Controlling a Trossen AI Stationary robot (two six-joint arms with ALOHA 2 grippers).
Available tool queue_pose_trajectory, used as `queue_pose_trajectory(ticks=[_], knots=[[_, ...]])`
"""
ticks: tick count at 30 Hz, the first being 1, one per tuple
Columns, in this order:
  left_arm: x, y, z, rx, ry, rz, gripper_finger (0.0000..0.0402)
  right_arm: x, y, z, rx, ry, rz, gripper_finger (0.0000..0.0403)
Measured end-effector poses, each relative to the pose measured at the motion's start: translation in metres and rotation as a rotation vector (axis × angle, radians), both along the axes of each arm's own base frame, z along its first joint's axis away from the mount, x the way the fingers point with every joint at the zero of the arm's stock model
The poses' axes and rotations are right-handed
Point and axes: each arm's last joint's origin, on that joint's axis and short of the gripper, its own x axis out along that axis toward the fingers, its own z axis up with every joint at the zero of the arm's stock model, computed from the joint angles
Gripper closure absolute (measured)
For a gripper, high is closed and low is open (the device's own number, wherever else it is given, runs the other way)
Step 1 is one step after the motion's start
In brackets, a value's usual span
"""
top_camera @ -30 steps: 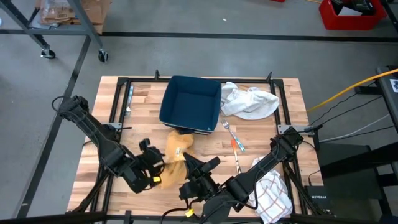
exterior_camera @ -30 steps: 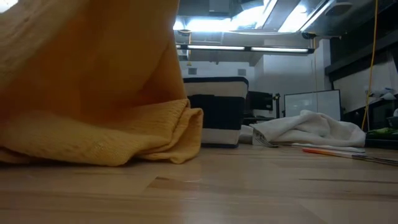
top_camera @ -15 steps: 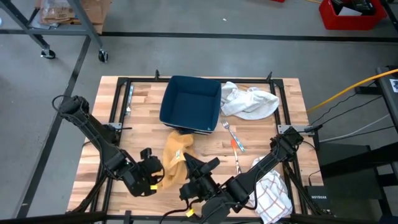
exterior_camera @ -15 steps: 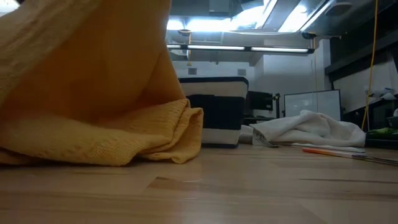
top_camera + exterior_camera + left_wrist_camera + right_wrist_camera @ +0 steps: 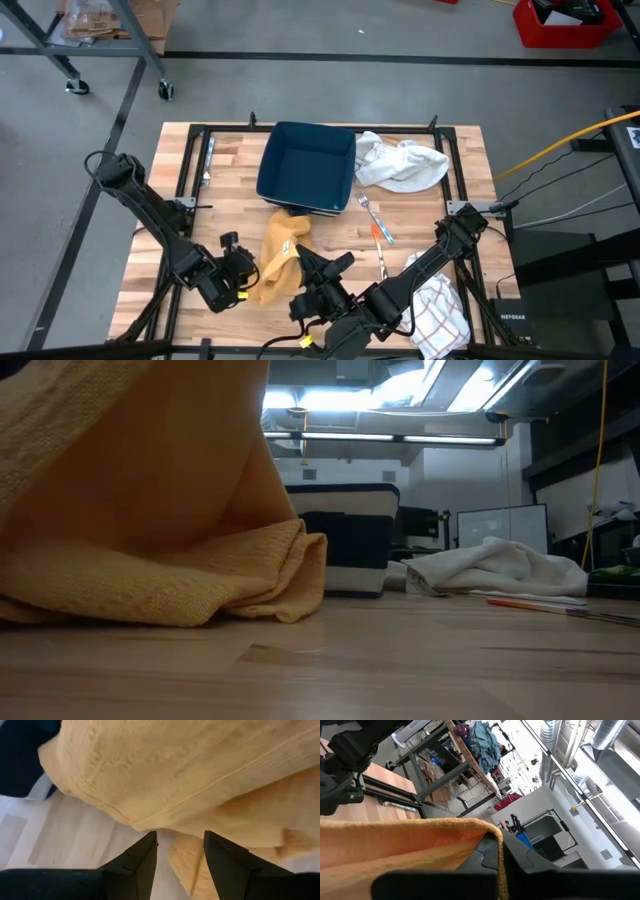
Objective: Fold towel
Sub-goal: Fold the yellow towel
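Towel, yellow and bunched around the table's middle, is pinched by the right gripper; the left gripper gapes beside it, seemingly empty. A slipped edge could spoil the fold.

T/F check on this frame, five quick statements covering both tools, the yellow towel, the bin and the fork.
1. The right tool is shut on the yellow towel. True.
2. The left tool grips the towel too. False: its fingers stand open, towel ahead of them.
3. The blue bin holds the white cloth. False: the cloth lies beside it on the table.
4. A fork lies between bin and right arm. True.
5. The yellow towel lies flat. False: it is bunched, one part lifted.
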Motion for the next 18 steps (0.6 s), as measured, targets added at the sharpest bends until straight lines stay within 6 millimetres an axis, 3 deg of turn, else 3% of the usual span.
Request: queue_pose_trajectory(ticks=[18], knots=[[0.009, 0.015, -0.028, 0.019, -0.156, 0.075, 0.0247, 0.0, 0.0, 0.0, 0.0, -0.001, 0.0, 0.0398]])
